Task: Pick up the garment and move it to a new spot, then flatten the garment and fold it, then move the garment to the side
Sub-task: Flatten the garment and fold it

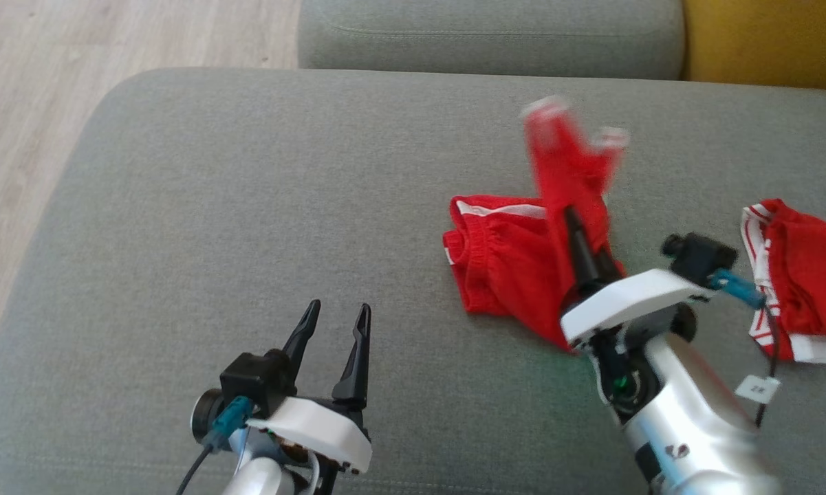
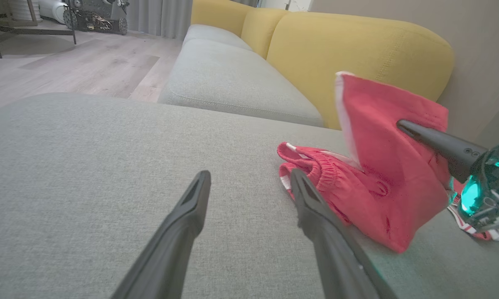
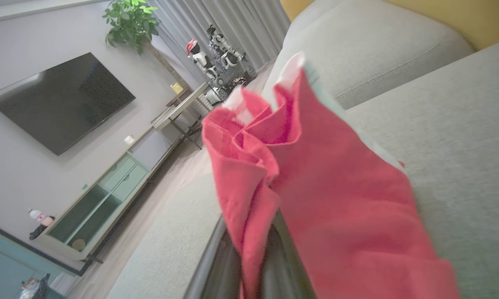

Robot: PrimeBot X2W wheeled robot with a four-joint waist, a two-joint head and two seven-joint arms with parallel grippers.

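The garment [image 1: 516, 258] is a pair of red shorts with white trim, lying on the grey sofa seat [image 1: 247, 206] right of centre. My right gripper [image 1: 572, 221] is shut on one leg of the garment [image 2: 382, 166] and holds that part up off the cushion, its white hem blurred at the top. The lifted red cloth [image 3: 315, 187] drapes over the fingers in the right wrist view. The waistband part still rests on the seat. My left gripper [image 1: 337, 317] hangs open and empty at the lower left, apart from the garment, with its fingers [image 2: 315, 216] near the waistband in the left wrist view.
A second red garment with white stripes [image 1: 805, 282] lies at the seat's right edge. Yellow sofa back cushions [image 2: 349, 45] rise behind. Another grey seat cushion [image 1: 488, 34] lies beyond. Wooden floor [image 1: 27, 103] is at the left. A TV [image 3: 58, 99] and low cabinet stand across the room.
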